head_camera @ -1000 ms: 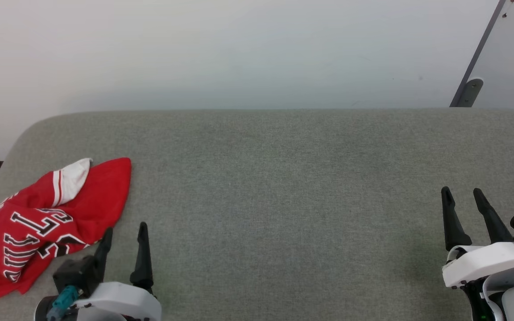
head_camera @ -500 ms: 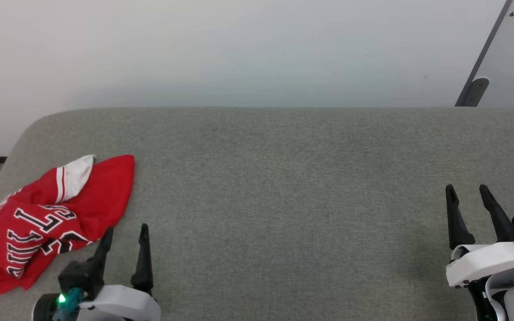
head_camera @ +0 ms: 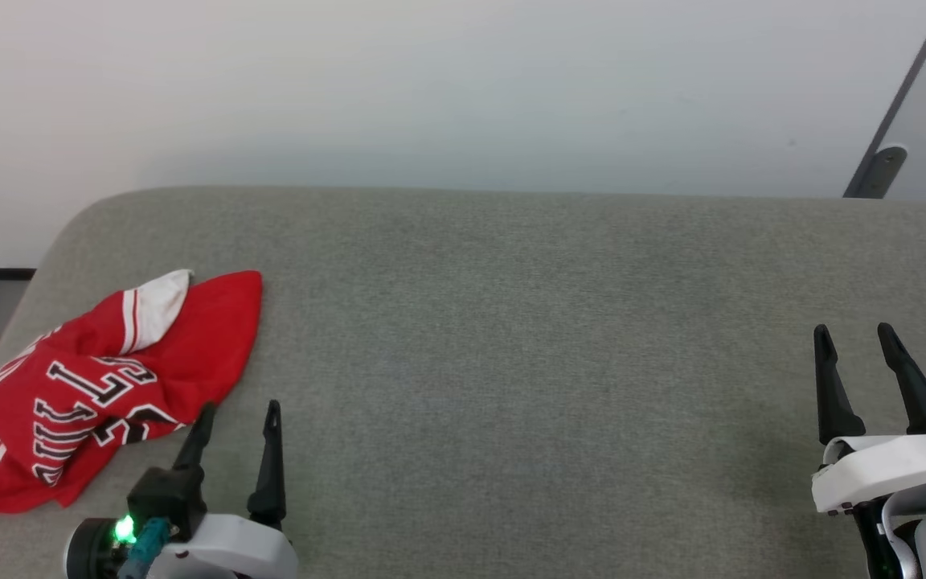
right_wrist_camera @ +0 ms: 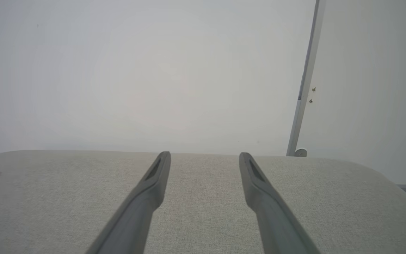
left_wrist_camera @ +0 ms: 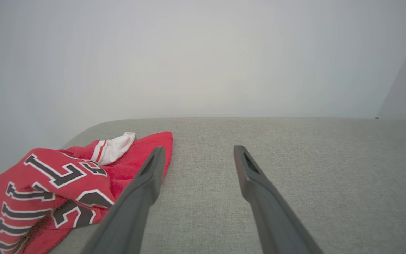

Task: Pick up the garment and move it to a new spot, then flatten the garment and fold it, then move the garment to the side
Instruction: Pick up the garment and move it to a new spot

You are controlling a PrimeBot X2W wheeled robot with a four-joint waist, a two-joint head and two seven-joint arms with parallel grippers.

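Your head camera has swung slightly left over the past second, sliding the whole scene rightward in its frame. Nothing on the cushion has itself shifted, and both grippers hold much the same pose.

Nearest you, at lower left, the left gripper (head_camera: 239, 404), two long dark fingers on a white wrist, stands with its jaws spread wide and empty. At lower right the matching right gripper (head_camera: 853, 327) is likewise wide open and holding nothing, well apart from the work.

Just left of the left gripper lies the garment (head_camera: 113, 386), a small crumpled red jersey with a white, red-striped sleeve and black white-outlined lettering. It is heaped near the left end of the broad grey woven-fabric cushion (head_camera: 527, 322). Its long axis runs diagonally, from near left toward far right, where a red point of cloth ends.

In the left wrist view the gripper's left finger (left_wrist_camera: 145, 190) crosses the garment's near right edge; whether it touches the cloth cannot be told. The left arm is plainly the nearer one, so the pickup likely falls to it: a short reach left and forward, then down onto the heap.

Beyond the cushion's far edge rises a plain pale wall (head_camera: 431, 96). At far right stands a slanted grey metal strip (head_camera: 899, 98) with a small bracket (head_camera: 878, 170) at its foot.
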